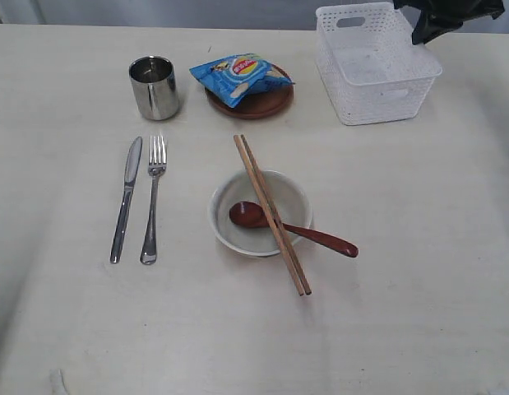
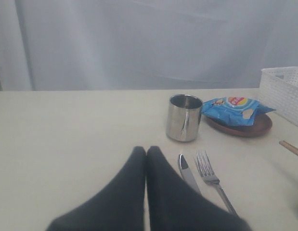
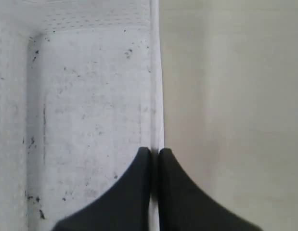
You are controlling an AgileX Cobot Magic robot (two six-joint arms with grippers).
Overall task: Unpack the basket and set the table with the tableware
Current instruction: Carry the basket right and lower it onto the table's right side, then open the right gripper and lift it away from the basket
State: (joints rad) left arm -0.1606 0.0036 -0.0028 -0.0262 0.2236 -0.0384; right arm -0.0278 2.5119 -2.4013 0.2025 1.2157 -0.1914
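Basket [image 1: 377,62] sits at the far right of the table [image 1: 402,329], upright, nothing inside; scuffed floor visible in the right wrist view. Right gripper [image 3: 154,153] is at the middle of the basket's right side, jaws pressed nearly together with the thin rim of the side wall running between them, so it is pinching that wall. Left gripper [image 2: 146,151] is raised over bare tabletop near the knife tip, fingers closed against each other, holding nothing. Cup [image 1: 154,86] stands upright at far left. Just to its right is the plate [image 1: 252,105], with a blue chip bag [image 1: 240,76] lying on it. Nearer the camera, knife [image 1: 127,197] and fork [image 1: 153,197] lie parallel, close but apart, knife on the left. Bowl [image 1: 238,239] sits at centre. Spoon [image 1: 320,239] rests with its head inside the bowl and its handle out over the right rim. Chopsticks [image 1: 272,216] lie side by side diagonally across the bowl, crossing over the spoon's handle.
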